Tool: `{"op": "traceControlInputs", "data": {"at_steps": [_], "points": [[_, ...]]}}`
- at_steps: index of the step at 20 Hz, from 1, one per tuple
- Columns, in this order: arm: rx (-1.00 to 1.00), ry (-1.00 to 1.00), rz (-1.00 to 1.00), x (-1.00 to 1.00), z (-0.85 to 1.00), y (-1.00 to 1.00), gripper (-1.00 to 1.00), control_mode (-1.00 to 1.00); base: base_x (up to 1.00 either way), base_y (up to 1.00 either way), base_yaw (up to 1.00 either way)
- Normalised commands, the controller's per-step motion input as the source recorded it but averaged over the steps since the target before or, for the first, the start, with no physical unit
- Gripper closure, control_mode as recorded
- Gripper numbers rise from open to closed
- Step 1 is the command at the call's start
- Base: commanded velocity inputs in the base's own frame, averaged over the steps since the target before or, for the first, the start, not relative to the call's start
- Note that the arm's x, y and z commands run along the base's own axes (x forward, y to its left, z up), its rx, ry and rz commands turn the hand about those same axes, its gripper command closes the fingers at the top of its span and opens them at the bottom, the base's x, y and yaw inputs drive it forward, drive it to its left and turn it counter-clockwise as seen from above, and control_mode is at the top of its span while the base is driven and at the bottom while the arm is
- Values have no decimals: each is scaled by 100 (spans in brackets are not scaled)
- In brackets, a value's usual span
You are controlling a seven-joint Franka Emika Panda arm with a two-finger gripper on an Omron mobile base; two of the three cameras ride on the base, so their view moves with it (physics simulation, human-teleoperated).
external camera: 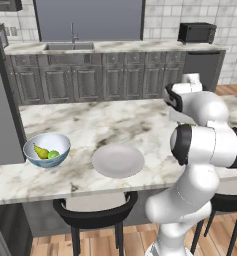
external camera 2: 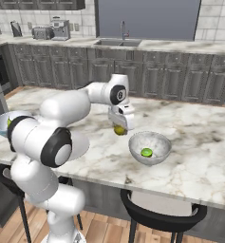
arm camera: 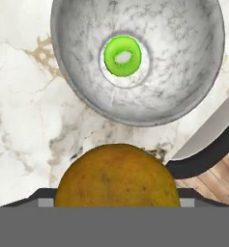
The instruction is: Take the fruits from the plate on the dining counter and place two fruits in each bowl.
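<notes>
1. The step in hand looks like the last carry: the gripper (external camera 2: 119,127), just right of centre in the right base view, holds the round yellow-brown fruit (external camera 2: 118,129) above the dining counter (external camera 2: 194,142). It hangs just left of the greyish white bowl (external camera 2: 150,147), not yet over the bowl's rim.
2. In the hand view the yellow-brown fruit (arm camera: 117,176) sits at the bottom centre with the jaws spread wide around it. The finger tips are hidden behind the fruit, so the contact itself cannot be seen.
3. The greyish white bowl (arm camera: 183,82) occupies the upper half of that view with one lime-green fruit (arm camera: 122,56) at its bottom.
4. At the left of the left base view, the pale blue-white bowl (external camera: 46,148) already holds the pear (external camera: 40,151) and a second lime-green fruit (external camera: 53,154).
5. The plate (external camera: 118,160), lower centre of that view, carries no fruit.
6. Judged from this, the next move calls for shifting the hand toward the grey bowl until the fruit is above its hollow, then lowering a little and opening the jaws, so it settles beside the green fruit and does not strike the rim.
</notes>
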Motion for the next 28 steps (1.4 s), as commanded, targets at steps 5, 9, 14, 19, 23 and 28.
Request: {"op": "traceControlInputs", "data": {"at_steps": [5, 9, 14, 19, 23, 28], "points": [[-17, -4, -2, 3, -6, -81, 100, -100, 0, 0, 0], [-6, -4, -15, 17, -12, -70, 100, -100, 0, 0, 0], [2, -19, -19, 25, -15, -53, 100, -100, 0, 0, 0], [4, -13, -20, 41, -4, -38, 100, -100, 0, 0, 0], [1, -4, -20, 22, -22, -21, 100, -100, 0, 0, 0], [0, 0, -21, 14, -30, -15, 100, -100, 0, 0, 0]]}}
